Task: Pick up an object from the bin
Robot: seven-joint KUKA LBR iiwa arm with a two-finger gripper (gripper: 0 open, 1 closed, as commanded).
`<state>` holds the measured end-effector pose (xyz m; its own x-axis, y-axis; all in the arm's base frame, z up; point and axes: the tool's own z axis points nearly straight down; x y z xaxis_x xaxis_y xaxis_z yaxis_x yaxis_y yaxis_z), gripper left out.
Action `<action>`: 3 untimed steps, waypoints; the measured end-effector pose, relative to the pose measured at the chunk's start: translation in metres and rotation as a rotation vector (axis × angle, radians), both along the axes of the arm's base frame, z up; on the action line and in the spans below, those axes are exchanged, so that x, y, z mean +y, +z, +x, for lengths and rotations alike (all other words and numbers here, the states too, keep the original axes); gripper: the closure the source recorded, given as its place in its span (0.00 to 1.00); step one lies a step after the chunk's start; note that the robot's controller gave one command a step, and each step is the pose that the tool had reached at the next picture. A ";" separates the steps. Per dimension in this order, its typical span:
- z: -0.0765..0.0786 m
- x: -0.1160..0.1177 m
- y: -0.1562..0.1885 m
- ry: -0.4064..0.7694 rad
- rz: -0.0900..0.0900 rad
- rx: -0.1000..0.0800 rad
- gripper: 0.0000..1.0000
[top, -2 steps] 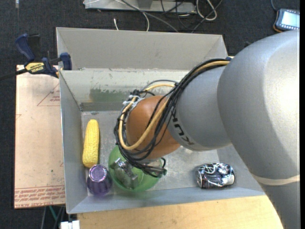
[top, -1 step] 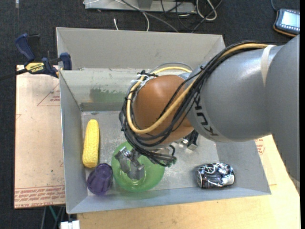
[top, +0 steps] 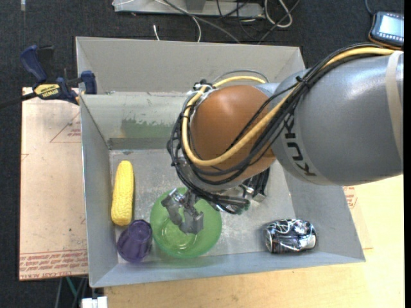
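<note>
My gripper reaches down into a translucent green bowl at the bin's front middle. Its grey fingers stand inside the bowl's hollow, close to one another, and no thing shows between them. A purple cup-like thing lies on its side just left of the bowl, touching or nearly touching it. A yellow corn cob lies lengthwise along the left wall, above the purple thing.
A crushed black-and-white can lies at the front right of the bin floor. The arm's orange dome and its cables hang over the bin's middle and hide the floor behind the bowl.
</note>
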<state>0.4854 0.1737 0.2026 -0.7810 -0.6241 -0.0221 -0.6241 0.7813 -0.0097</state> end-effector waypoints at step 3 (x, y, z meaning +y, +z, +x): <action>0.035 0.017 -0.031 0.193 0.001 -0.016 1.00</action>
